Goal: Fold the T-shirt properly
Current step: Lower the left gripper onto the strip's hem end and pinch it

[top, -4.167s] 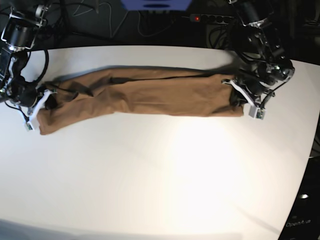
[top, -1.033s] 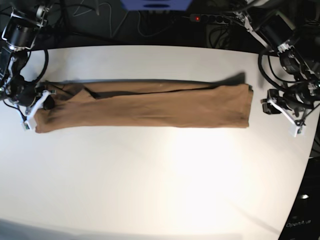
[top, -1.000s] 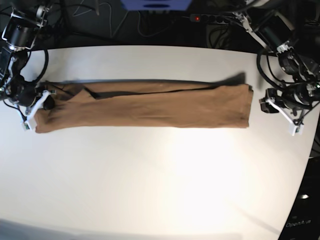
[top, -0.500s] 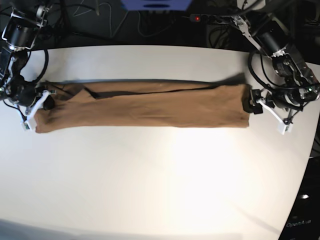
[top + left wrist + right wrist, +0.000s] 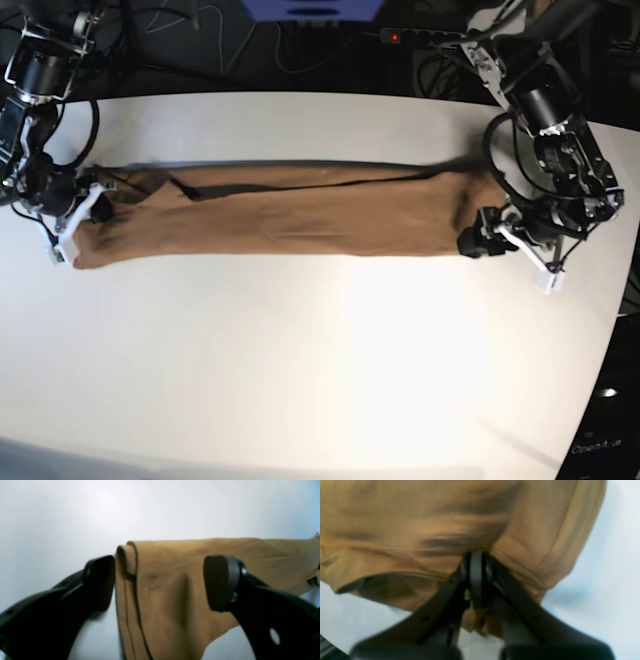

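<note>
So the T-shirt [image 5: 300,212] is laid out in one long folded strip across the white counter [image 5: 320,370]; left pincer [image 5: 160,582] sits spread wide around its folded end, while the right pincer [image 5: 476,580] is clamped on the other end's fabric

T-shirt [image 5: 290,210]: plain tan-brown, unpatterned, with a darker brown strip along its far edge. Table [image 5: 300,360]: white, glossy, under the shirt. Left gripper [image 5: 160,582] and right gripper [image 5: 476,580]: black fingers; white parts showed beside the shirt's ends in the base view.
</note>
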Tool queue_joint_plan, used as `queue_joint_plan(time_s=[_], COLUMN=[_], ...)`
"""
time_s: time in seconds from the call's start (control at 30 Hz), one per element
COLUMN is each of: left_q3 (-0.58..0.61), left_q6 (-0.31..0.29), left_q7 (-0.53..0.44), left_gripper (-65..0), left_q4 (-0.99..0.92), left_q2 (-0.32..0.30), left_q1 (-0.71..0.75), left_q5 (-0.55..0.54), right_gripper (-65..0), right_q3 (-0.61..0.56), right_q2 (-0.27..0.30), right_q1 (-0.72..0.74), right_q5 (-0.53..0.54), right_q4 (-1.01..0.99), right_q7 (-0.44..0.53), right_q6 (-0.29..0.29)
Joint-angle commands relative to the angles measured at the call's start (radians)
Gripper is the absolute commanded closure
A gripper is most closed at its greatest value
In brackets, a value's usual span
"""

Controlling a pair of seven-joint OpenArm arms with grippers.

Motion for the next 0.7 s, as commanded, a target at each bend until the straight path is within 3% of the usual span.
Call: queue_joint_plan(time_s=[0.0,0.27,0.5,0.67], left_q3=[0.004,0.003,0.004,0.001], left_q6=[0.017,0.017,0.017,0.017], left_q7=[0.082,0.093,0.190,0.202], left_gripper=[-54.1,-54.1,-54.1,-54.1], left_q4=[-0.019,-0.022,-0.015,-0.015], left_q2=[0.007,-0.030,-0.081,-0.101], left_q1=[0.011,0.019,0.039,0.045], left_q5=[0.078,0.084,0.084,0.082], right_gripper=[-1.3,-1.3,-1.3,-1.3], right_q3=[-0.018,-0.018,-0.018,-0.018], right_q2=[-0.015,-0.017,-0.017,-0.017], right_q1=[-0.019,-0.007,-0.007,-0.007], right_q5=[-0.067,-0.067,-0.067,-0.067], right_q4=[-0.016,-0.016,-0.016,-0.016], right_q7=[-0.090,-0.090,-0.090,-0.090], right_q6=[-0.004,-0.004,-0.004,-0.004])
